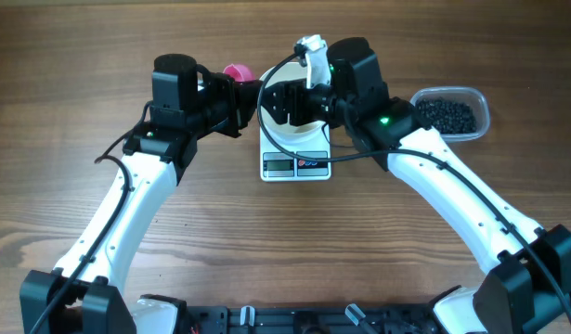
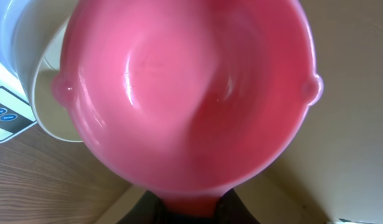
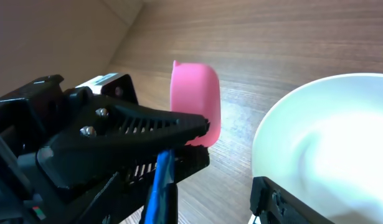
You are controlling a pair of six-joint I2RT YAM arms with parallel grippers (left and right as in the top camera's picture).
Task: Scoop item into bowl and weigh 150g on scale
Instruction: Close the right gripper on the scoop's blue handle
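The white bowl (image 1: 308, 140) stands on the small white scale (image 1: 296, 164), and what shows of its inside in the right wrist view looks bare (image 3: 328, 134). Black bean pieces (image 1: 445, 113) lie in a clear tub (image 1: 480, 102) at the right. My left gripper (image 1: 241, 91) (image 2: 191, 210) is shut on the handle of a pink scoop (image 1: 236, 71) (image 2: 185, 93), held just left of the bowl; the scoop looks empty. My right gripper (image 1: 283, 102) (image 3: 219, 205) hovers over the bowl's left edge, jaws apart, with my left gripper, the scoop, wood and part of the bowl showing between them.
In the right wrist view the left arm's black gripper (image 3: 110, 140) and the pink scoop (image 3: 195, 102) sit close in front of my right fingers. The bowl (image 2: 17, 43) and scale buttons (image 2: 3, 115) show at the left of the left wrist view. A wooden tabletop (image 1: 99, 56) surrounds everything.
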